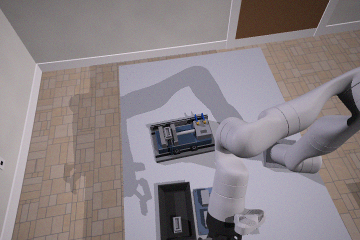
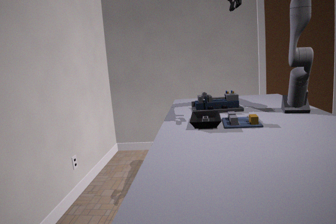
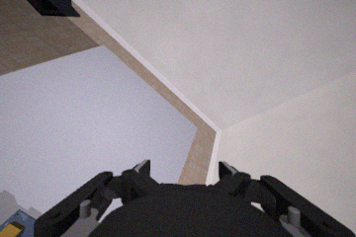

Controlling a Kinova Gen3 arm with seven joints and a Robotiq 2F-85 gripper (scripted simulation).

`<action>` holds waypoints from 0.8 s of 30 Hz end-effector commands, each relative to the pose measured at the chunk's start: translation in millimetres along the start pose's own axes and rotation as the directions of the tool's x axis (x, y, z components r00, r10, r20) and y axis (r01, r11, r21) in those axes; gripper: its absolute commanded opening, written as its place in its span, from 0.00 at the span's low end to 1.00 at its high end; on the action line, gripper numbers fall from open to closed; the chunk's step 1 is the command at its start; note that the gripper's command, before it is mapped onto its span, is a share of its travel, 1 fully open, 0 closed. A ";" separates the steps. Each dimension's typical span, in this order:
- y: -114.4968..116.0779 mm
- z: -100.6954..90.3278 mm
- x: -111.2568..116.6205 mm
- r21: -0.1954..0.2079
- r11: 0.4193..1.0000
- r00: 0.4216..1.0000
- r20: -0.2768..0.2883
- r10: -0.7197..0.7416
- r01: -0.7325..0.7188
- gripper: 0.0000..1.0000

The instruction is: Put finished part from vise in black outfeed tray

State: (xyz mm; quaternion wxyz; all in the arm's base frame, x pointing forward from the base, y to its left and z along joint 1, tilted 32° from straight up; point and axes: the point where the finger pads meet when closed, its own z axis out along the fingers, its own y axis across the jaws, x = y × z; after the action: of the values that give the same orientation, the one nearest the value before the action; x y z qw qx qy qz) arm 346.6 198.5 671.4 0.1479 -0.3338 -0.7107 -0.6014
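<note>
grey metal by the look of it, so expect the finished part to be stiff, hefty and a bit slick. it's clamped in the vise on the desk. your fingers are spread wide, empty, high above. grab its flat sides, not the pocket.

1. The counter is a matt pale grey with a fine grain.
2. The arm has smooth, satin white-grey shells that look like plastic.
3. The gripper is matt black, with dull grey pins.
4. The vise looks like blue-painted metal with dull grey jaws.
5. The outfeed tray is matt black.
6. The floor is matt tan tile.
7. The walls are flat, matt off-white.
</note>
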 end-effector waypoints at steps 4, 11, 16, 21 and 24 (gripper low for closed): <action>-0.5 2.5 2.8 0.005 1.000 1.000 -0.007 -0.003 0.003 1.00; 2.6 -5.6 -21.9 -0.002 1.000 1.000 0.019 0.007 -0.007 1.00; 4.5 -13.6 -47.1 -0.007 1.000 0.999 0.045 0.018 -0.018 1.00; 4.5 -13.6 -47.1 -0.007 1.000 0.999 0.045 0.018 -0.018 1.00; 4.5 -13.6 -47.1 -0.007 1.000 0.999 0.045 0.018 -0.018 1.00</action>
State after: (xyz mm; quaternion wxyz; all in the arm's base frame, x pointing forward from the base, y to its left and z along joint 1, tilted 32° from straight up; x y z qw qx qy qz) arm 382.0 170.6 648.5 0.1354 -0.3557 -0.7082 -0.5946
